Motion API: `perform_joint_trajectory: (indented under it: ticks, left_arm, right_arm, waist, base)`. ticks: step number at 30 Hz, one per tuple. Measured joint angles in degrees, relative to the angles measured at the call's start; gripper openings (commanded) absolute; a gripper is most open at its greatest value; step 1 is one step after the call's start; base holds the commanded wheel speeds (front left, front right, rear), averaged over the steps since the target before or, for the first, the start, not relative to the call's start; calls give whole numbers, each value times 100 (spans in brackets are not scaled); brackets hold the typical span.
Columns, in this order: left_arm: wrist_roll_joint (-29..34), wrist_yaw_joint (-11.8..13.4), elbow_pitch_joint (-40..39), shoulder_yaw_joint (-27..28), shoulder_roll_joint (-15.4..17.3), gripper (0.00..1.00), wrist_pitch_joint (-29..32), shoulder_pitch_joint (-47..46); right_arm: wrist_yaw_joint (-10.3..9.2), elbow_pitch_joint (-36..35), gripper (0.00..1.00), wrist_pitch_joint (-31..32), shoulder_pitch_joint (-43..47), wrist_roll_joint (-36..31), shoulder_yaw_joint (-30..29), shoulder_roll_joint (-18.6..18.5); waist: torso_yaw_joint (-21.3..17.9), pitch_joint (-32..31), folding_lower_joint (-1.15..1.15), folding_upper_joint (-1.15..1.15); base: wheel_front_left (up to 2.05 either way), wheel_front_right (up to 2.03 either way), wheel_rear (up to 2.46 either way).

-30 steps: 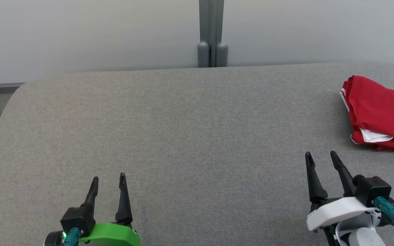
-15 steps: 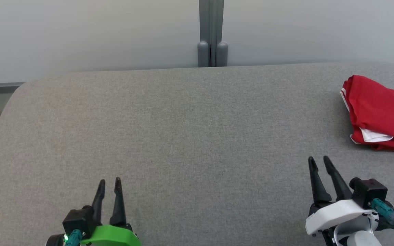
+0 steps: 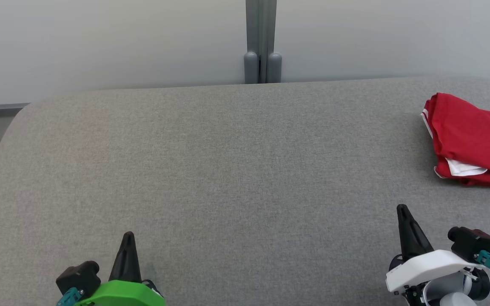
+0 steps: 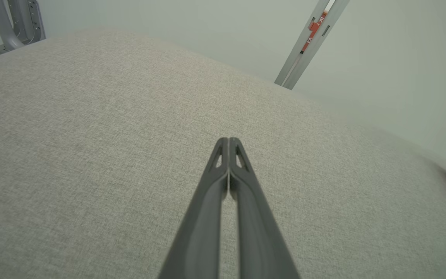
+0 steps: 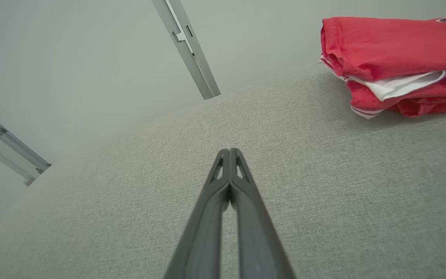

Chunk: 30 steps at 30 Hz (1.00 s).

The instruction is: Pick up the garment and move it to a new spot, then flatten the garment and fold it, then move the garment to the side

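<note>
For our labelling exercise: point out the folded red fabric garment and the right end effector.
Folded red fabric garment [image 3: 468,131]: head view, upper red layer.
Right end effector [image 3: 403,211]: head view, closed fingertips.

High head camera, two low wrist cameras, one grey table [image 3: 228,170].
The head view looks forward and down from the near edge toward the wall. Each wrist view skims close above the tabletop, along the left gripper [image 4: 229,141] or the right gripper [image 5: 229,151]. All three catch the red garment [image 3: 470,136] at their right side.
</note>
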Motion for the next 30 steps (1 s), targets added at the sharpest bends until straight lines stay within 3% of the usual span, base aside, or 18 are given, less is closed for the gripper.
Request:
perform_joint_trajectory:
  ticks: [30]
  left_arm:
    - [-2442, -355, -76, 492, 26, 0, 634, -215]
  right_arm:
    - [-3, -9, 0, 604, -197, 2591, -226, -9]
  waist:
    - [-73, -4, 0, 0]
  base:
    - [0, 0, 0]
